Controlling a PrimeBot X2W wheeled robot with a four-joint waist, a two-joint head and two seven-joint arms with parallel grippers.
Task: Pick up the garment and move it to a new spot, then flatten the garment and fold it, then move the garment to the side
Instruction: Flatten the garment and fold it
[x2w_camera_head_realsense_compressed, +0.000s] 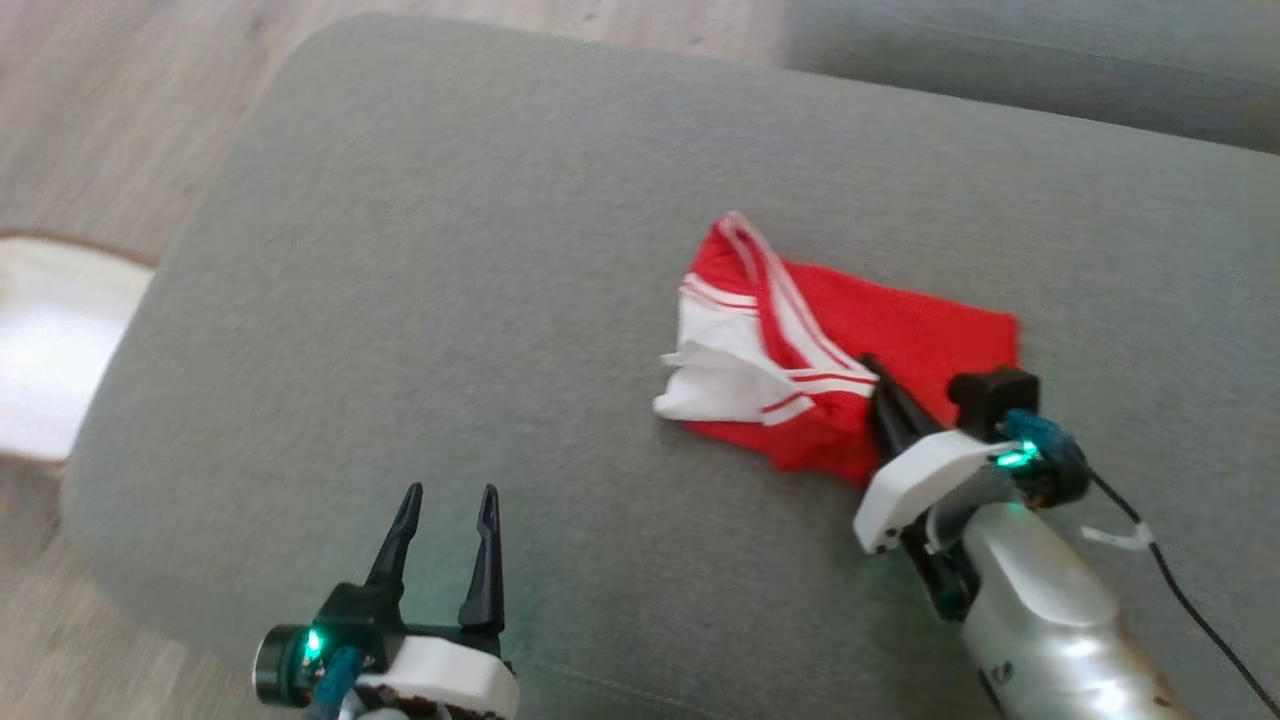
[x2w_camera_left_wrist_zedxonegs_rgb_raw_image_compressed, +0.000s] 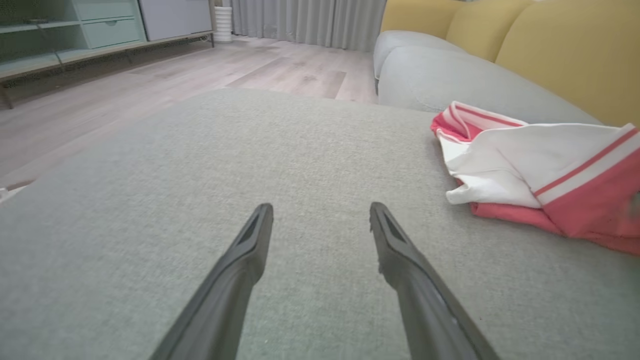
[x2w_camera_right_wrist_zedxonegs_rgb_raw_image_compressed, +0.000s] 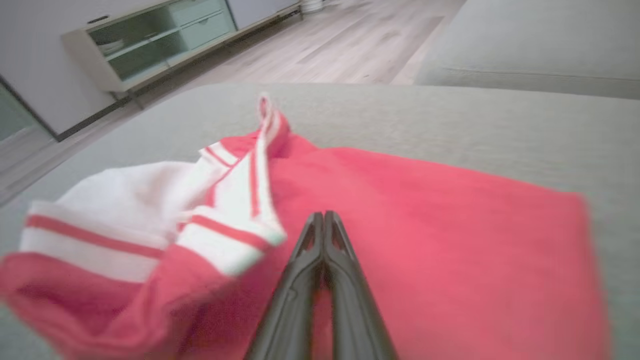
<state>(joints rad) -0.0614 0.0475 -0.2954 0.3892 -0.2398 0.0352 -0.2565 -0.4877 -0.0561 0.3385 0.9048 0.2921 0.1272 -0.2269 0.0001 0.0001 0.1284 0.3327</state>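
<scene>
Right gripper (x2w_camera_head_realsense_compressed: 869, 363) clenched, in from 5 o'clock, tips on the red-and-white garment (x2w_camera_head_realsense_compressed: 930, 330); pinch unclear. Left gripper (x2w_camera_head_realsense_compressed: 450, 492) released, garment at its 2 o'clock

Grey sofa (x2w_camera_head_realsense_compressed: 500, 250), pale wood floor (x2w_camera_left_wrist_zedxonegs_rgb_raw_image_compressed: 150, 75)

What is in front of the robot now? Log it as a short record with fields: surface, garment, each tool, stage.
surface: grey fabric sofa cushion, with pale wooden floor beyond it
garment: partly folded red garment with white striped panels, lying on the cushion's right part
right tool: shut, tips on the red fabric beside the white stripes, apparently pinching it
left tool: open, holding nothing, over bare cushion, apart from the garment
stage: garment partly folded
</scene>
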